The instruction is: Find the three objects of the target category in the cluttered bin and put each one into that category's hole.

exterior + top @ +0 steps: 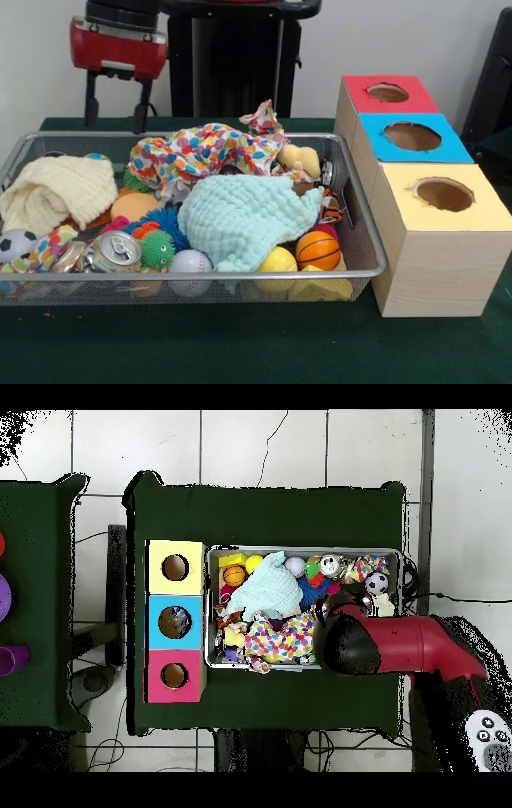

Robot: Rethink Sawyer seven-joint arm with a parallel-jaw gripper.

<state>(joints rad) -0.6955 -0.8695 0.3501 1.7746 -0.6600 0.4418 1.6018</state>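
cloths over bin contents, bottles unseen

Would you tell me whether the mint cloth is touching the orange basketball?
Touching: in the front view the mint cloth drapes over the upper left of the orange basketball.

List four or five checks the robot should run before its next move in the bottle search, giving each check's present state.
1. Gripper empty: ok, jaws apart, nothing between them.
2. Gripper clear of the clutter: ok, it hangs over the bin's far rim.
3. Bottles in sight: not ok, none shows; the mint cloth, spotted cloth and cream cloth cover much.
4. Blue hole unblocked: ok.
5. Soda can told apart from targets: ok, plainly silver metal.
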